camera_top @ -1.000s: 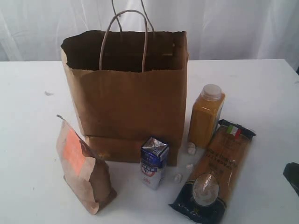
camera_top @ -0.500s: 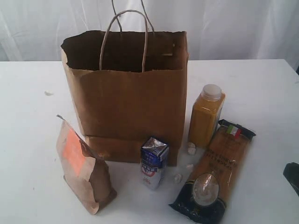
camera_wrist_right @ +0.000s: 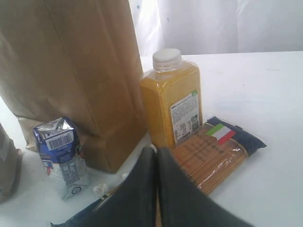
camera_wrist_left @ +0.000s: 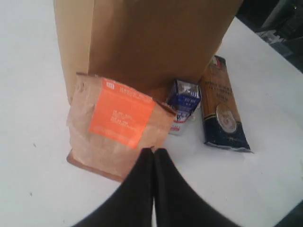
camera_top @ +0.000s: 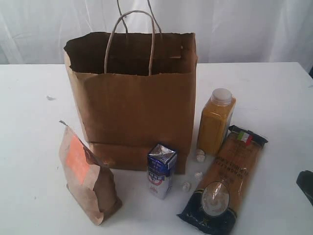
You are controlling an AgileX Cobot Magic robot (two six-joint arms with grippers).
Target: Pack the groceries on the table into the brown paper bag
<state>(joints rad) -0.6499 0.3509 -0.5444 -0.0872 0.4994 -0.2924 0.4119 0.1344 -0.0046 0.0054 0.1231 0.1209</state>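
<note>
Tall brown kraft paper bag [camera_top: 132,98] with twisted loop handles stands upright and open-mouthed at mid-desk. Four groceries sit around its foot on the plain white desk [camera_top: 29,127]. From the bag, the small kraft pouch with the orange label [camera_top: 88,176] stands leaning at seven o'clock. The small blue-white carton [camera_top: 161,170] stands at six, close to the bag's base. The orange juice bottle with the white cap [camera_top: 215,125] stands at four, just beside the bag's wall. The long pasta packet [camera_top: 225,183] lies flat at five, its long axis running from one o'clock to seven. No pincer shows clearly in this view.

In the left wrist view the black left pincer [camera_wrist_left: 154,153] is clenched, its fingers pressed together and holding nothing. The pouch is at twelve o'clock, close before the tips; whether they touch it cannot be told.

In the right wrist view the black right pincer [camera_wrist_right: 156,153] is likewise clenched and empty. The bottle stands at twelve o'clock ahead, and the pasta packet lies low beside the tips.

By this layout the left arm is nearer the pouch, and the right arm nearer the bottle and packet. Either pincer would have to spread before any grasp.
</note>
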